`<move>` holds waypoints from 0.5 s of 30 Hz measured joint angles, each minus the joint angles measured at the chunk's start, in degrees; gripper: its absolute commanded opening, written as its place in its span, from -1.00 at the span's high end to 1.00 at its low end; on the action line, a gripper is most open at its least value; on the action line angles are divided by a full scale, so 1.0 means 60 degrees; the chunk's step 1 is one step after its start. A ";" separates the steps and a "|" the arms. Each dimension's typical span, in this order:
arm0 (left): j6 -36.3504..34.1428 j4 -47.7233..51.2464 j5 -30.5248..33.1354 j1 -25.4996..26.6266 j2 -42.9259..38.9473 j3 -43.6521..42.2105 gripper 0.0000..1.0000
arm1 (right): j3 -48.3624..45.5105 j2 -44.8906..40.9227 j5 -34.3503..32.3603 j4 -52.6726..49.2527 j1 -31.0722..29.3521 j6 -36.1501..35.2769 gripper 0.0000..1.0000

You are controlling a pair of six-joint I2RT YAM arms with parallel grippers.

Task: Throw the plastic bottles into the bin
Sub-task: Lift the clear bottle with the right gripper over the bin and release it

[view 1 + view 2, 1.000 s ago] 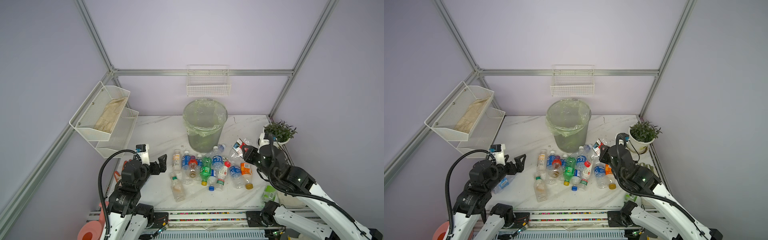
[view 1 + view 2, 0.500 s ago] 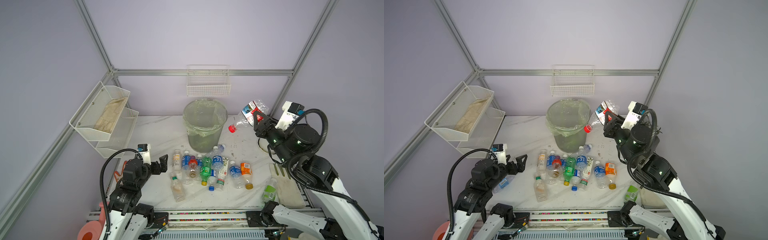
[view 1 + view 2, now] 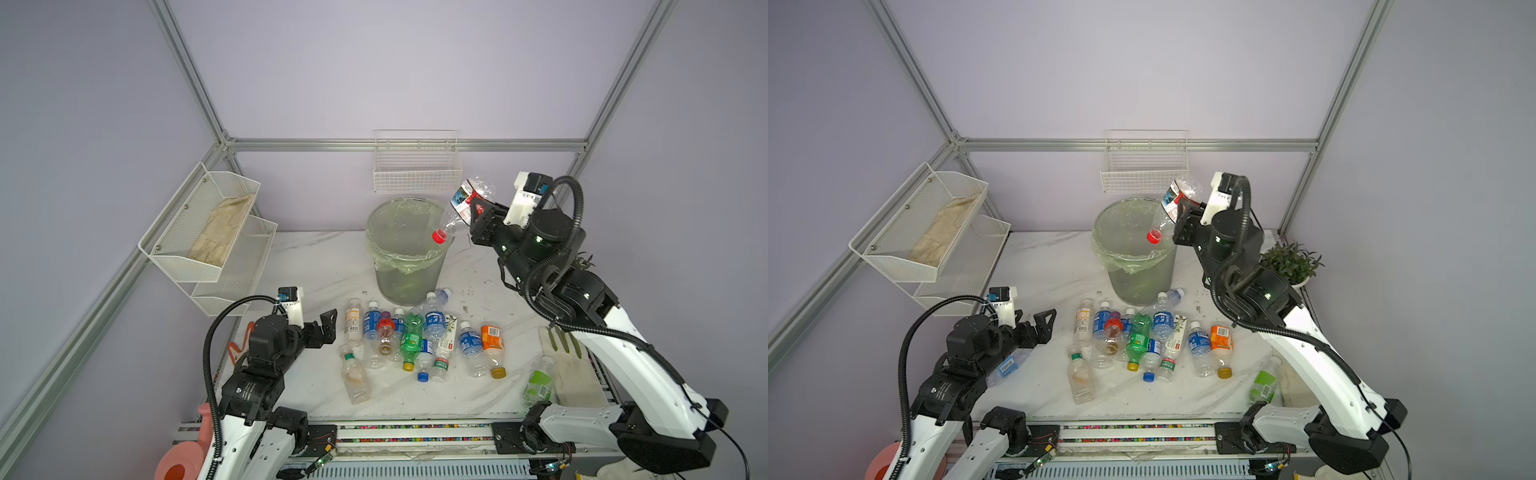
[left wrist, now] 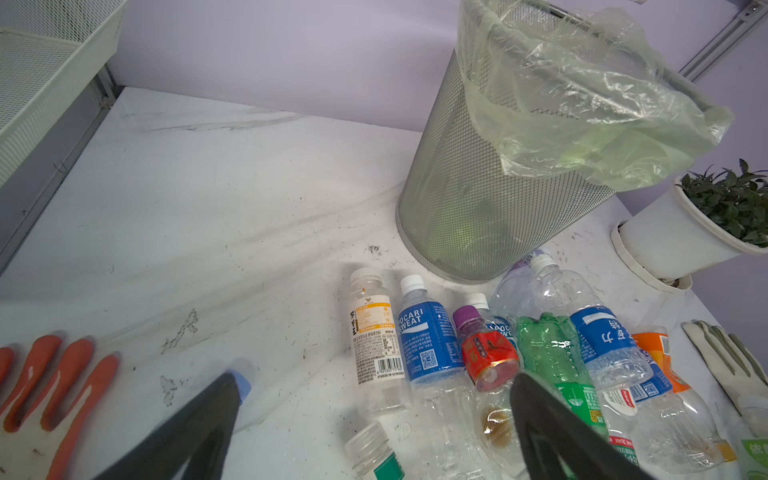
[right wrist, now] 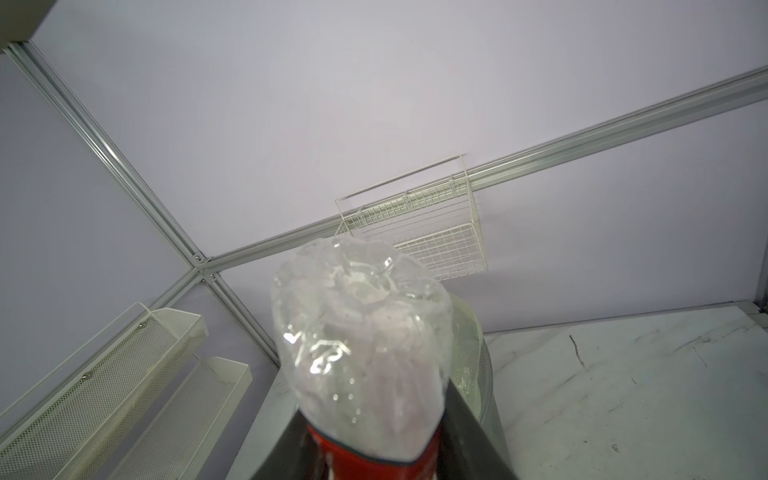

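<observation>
The bin (image 3: 405, 249) (image 3: 1133, 249) (image 4: 498, 187), grey mesh with a pale-green bag, stands at the back middle of the table. My right gripper (image 3: 478, 216) (image 3: 1183, 216) (image 5: 374, 432) is shut on a clear red-capped bottle (image 3: 461, 210) (image 3: 1169, 208) (image 5: 361, 332) around its red label. That bottle hangs tilted, cap down, over the bin's right rim. Several plastic bottles (image 3: 415, 336) (image 3: 1142, 336) (image 4: 478, 353) lie in a pile in front of the bin, a green one (image 3: 411, 340) among them. My left gripper (image 3: 328, 328) (image 3: 1044, 324) (image 4: 376, 380) is open and empty, held well above the table, left of the pile's left end.
A potted plant (image 3: 1289, 264) (image 4: 685, 232) stands right of the bin. A white wire basket (image 3: 417, 168) hangs on the back wall, with mesh shelves (image 3: 208, 232) at left. An orange-fingered glove (image 4: 50, 382) lies at front left, a pale glove (image 3: 571, 365) at front right.
My right gripper has lifted the red-capped bottle from the table right of the pile up to the bin's rim, then moved it left, cap down. The left arm has barely moved.
</observation>
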State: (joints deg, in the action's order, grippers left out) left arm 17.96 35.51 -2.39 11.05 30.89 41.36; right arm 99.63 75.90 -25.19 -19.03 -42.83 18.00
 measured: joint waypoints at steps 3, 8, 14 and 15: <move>-0.0004 0.0000 -0.0004 0.0040 0.0011 0.0000 -1.00 | 0.1475 0.1603 -0.0120 -0.0160 0.0000 -0.0240 -0.31; -0.0004 0.0007 0.0022 0.0244 0.0000 0.0000 -1.00 | 0.3410 0.3847 -0.0375 -0.1366 0.0000 -0.0357 -0.95; -0.0011 0.0029 0.0055 0.0463 -0.0007 0.0000 -0.99 | 0.2313 0.3289 -0.0412 -0.1781 0.0000 -0.0321 -0.95; -0.0018 0.0029 0.0069 0.0481 -0.0004 0.0000 -1.00 | 0.2047 0.2962 -0.0415 -0.1767 0.0000 -0.0317 -0.95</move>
State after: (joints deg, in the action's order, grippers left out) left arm 17.85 35.68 -1.98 13.93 30.87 41.36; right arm 111.92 93.67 -27.68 -29.63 -42.83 16.10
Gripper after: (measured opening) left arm 0.997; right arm 0.975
